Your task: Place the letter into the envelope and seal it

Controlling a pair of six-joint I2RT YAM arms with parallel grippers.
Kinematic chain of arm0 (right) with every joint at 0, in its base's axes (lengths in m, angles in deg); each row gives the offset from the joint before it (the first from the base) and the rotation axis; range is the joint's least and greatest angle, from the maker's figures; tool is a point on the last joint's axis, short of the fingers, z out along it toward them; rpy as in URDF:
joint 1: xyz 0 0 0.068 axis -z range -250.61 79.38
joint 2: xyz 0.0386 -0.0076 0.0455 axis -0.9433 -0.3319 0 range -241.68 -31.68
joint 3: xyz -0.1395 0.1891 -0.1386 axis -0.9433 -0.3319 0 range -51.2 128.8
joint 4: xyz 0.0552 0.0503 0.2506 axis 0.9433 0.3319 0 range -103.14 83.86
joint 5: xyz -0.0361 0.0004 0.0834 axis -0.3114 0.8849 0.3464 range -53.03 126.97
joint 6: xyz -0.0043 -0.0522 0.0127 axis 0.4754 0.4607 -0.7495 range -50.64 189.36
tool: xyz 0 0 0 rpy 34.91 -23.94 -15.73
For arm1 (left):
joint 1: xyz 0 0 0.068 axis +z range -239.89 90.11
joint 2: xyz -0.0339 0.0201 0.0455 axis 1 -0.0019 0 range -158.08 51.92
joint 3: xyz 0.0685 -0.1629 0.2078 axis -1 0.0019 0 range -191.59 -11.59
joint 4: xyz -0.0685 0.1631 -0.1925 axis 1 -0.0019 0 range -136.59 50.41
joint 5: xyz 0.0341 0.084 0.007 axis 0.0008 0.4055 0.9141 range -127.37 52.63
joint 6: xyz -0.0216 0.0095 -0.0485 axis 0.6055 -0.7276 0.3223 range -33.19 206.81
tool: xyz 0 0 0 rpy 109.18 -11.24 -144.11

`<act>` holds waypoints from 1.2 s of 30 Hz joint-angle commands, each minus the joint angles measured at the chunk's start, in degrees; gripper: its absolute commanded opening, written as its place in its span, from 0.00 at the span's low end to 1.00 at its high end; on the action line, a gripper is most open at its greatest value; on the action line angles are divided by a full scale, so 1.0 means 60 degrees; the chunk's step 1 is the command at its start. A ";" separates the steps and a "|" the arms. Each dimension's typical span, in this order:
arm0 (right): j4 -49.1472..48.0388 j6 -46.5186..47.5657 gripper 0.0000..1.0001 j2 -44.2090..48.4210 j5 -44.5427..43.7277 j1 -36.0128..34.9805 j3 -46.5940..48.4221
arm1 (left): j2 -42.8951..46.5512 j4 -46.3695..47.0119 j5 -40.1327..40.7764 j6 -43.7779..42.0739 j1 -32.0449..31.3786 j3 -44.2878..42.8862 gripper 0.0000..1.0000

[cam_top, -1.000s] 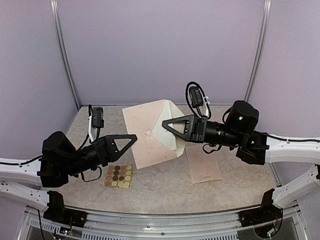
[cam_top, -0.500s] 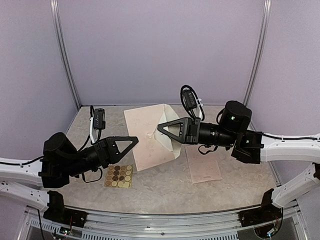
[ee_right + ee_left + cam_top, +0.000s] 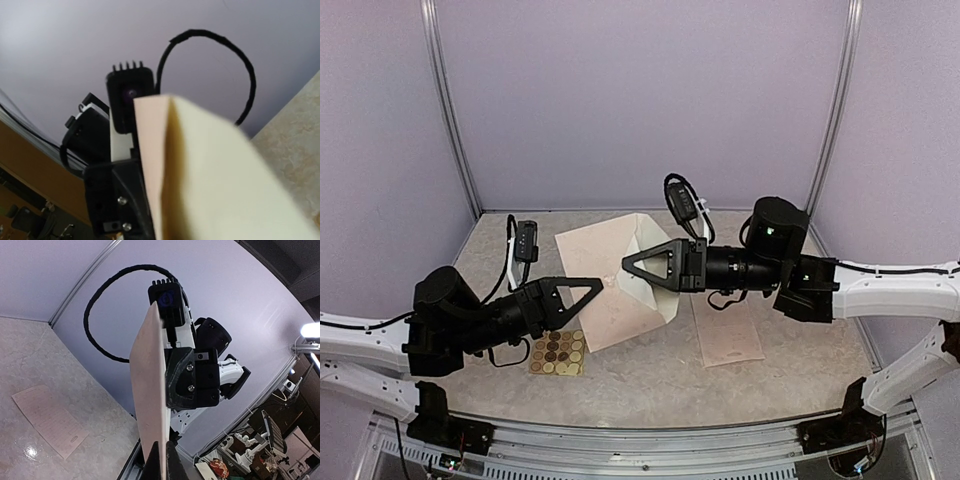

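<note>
The pale pinkish-beige envelope (image 3: 592, 300) is held tilted above the table, its cream-lined flap (image 3: 655, 250) open to the right. My left gripper (image 3: 601, 285) is shut on the envelope's near edge; in the left wrist view the envelope (image 3: 149, 390) stands edge-on between the shut fingertips (image 3: 154, 465). My right gripper (image 3: 626, 268) is shut on the envelope at the flap; paper (image 3: 215, 180) fills the right wrist view and hides its fingers. The letter (image 3: 726, 328) lies flat on the table under the right arm. It also shows in the left wrist view (image 3: 47, 420).
A small sheet of round stickers (image 3: 557, 352) lies on the table below the left gripper. Purple walls close the back and sides. The two grippers face each other tip to tip over the table's middle.
The right gripper and the envelope have moved left. The right arm has reached further left and the left gripper has come slightly forward with the envelope's edge.
</note>
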 commanded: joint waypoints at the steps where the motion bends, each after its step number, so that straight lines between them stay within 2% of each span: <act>1: 0.1183 0.0588 0.01 0.0222 -0.0452 -0.0085 0.0446 | 0.0072 0.0105 0.0006 -0.0094 -0.0051 -0.0141 0.00; 5: 0.2598 0.1130 0.20 0.0748 -0.1237 -0.0076 0.0475 | 0.0182 -0.0004 -0.0014 -0.0107 -0.0044 -0.0113 0.00; 7: 0.3050 0.1282 0.23 0.0923 -0.1479 -0.0081 0.0461 | 0.0191 0.0032 -0.0118 -0.0114 -0.0044 -0.0129 0.00; 11: 0.3218 0.1417 0.23 0.1097 -0.1289 -0.0081 0.0381 | 0.0170 0.0095 -0.0224 -0.0153 -0.0045 -0.0158 0.00; 14: 0.3135 0.1485 0.22 0.1067 -0.0968 -0.0083 0.0408 | 0.0133 0.0093 -0.0289 -0.0154 -0.0045 -0.0202 0.00; 18: 0.3021 0.1569 0.15 0.0917 -0.0583 -0.0085 0.0487 | 0.0034 0.0091 -0.0396 -0.0136 -0.0053 -0.0265 0.00; 20: 0.2832 0.1563 0.08 0.0839 -0.0378 -0.0084 0.0477 | -0.0026 0.0098 -0.0443 -0.0136 -0.0044 -0.0302 0.00; 21: 0.2742 0.1561 0.01 0.0799 -0.0297 -0.0081 0.0493 | -0.0041 0.0092 -0.0457 -0.0136 -0.0043 -0.0303 0.00; 25: 0.2385 0.1560 0.00 0.0665 0.0112 -0.0099 0.0484 | -0.0115 -0.0024 -0.0399 -0.0122 -0.0047 -0.0350 0.00; 26: 0.2373 0.1590 0.00 0.0629 0.0202 -0.0092 0.0507 | -0.0133 -0.0053 -0.0426 -0.0121 -0.0048 -0.0347 0.02; 28: 0.2459 0.1655 0.00 0.0522 0.0341 -0.0110 0.0606 | -0.0173 -0.0072 -0.0424 -0.0100 -0.0051 -0.0374 0.14; 30: 0.2666 0.1742 0.00 0.0397 0.0446 -0.0119 0.0708 | -0.0231 -0.0131 -0.0411 -0.0106 -0.0052 -0.0410 0.17; 36: 0.2784 0.1897 0.00 0.0109 0.0653 -0.0259 0.0945 | -0.0393 -0.0237 -0.0425 -0.0123 -0.0048 -0.0486 0.10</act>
